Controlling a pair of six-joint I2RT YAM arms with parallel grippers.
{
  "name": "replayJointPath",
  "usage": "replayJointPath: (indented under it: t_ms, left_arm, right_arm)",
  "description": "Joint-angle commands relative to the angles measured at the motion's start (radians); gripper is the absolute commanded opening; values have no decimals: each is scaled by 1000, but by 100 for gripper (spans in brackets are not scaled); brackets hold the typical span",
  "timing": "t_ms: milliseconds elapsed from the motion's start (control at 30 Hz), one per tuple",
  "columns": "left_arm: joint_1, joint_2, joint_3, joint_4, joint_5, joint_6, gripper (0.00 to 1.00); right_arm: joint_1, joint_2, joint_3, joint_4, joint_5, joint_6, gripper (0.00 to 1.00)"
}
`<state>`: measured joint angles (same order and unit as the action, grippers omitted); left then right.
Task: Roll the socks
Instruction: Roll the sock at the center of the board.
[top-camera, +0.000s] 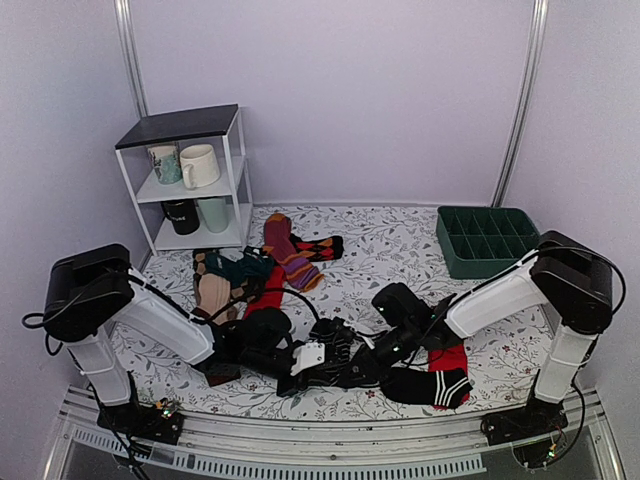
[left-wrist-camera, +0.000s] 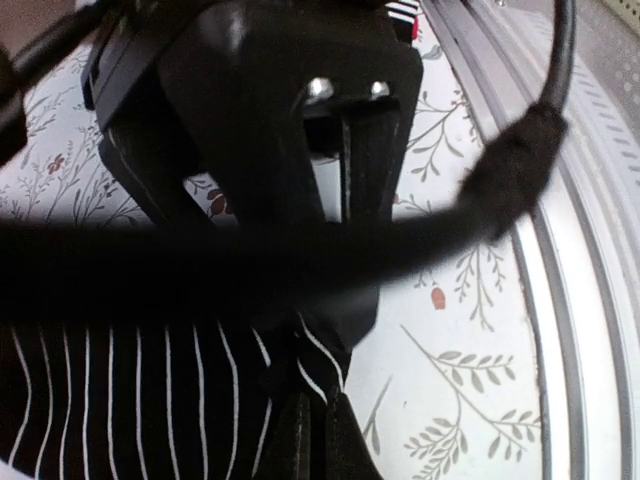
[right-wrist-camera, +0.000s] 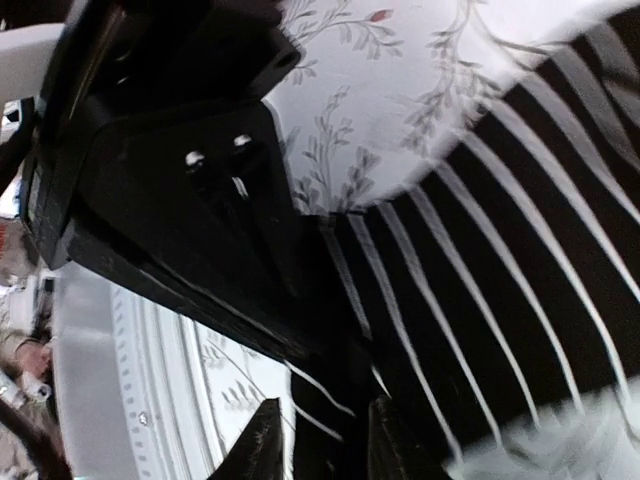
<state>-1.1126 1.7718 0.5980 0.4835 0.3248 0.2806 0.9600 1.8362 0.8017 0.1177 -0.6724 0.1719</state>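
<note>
A black sock with thin white stripes (top-camera: 335, 348) lies on the floral cloth between my two grippers, near the front edge. My left gripper (top-camera: 296, 362) is shut on one edge of it; in the left wrist view the fingertips (left-wrist-camera: 345, 440) pinch a fold of the striped sock (left-wrist-camera: 120, 400). My right gripper (top-camera: 368, 368) is opening at the opposite end; in the right wrist view the striped sock (right-wrist-camera: 500, 260) runs between its fingers (right-wrist-camera: 262, 445). The two grippers face each other closely, and each wrist view shows the other's black body.
A black sock with a white-striped end (top-camera: 432, 386) lies right of the grippers. A red sock (top-camera: 268, 295) and a pile of mixed socks (top-camera: 235, 272) lie behind left. A white shelf with mugs (top-camera: 190, 180) stands back left, a green compartment tray (top-camera: 487, 240) back right. A metal rail (top-camera: 330, 435) edges the front.
</note>
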Motion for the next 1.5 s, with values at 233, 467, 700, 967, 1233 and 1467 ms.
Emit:
replayJointPath:
  t_ms: [233, 467, 700, 967, 1233, 1467]
  left_arm:
    - [53, 69, 24, -156, 184, -99, 0]
    - [74, 89, 36, -159, 221, -108, 0]
    - [82, 86, 27, -148, 229, -107, 0]
    - [85, 86, 19, -135, 234, -111, 0]
    - [90, 86, 14, -126, 240, -110, 0]
    - [91, 87, 15, -123, 240, -111, 0]
  right_arm:
    - [130, -459, -312, 277, 481, -197, 45]
    - [230, -375, -288, 259, 564, -302, 46]
    - [295, -221, -241, 321, 748, -342, 46]
    - [299, -189, -222, 348, 745, -353, 46]
    - [300, -157, -213, 345, 660, -322, 41]
    - [300, -134, -213, 346, 639, -266, 37]
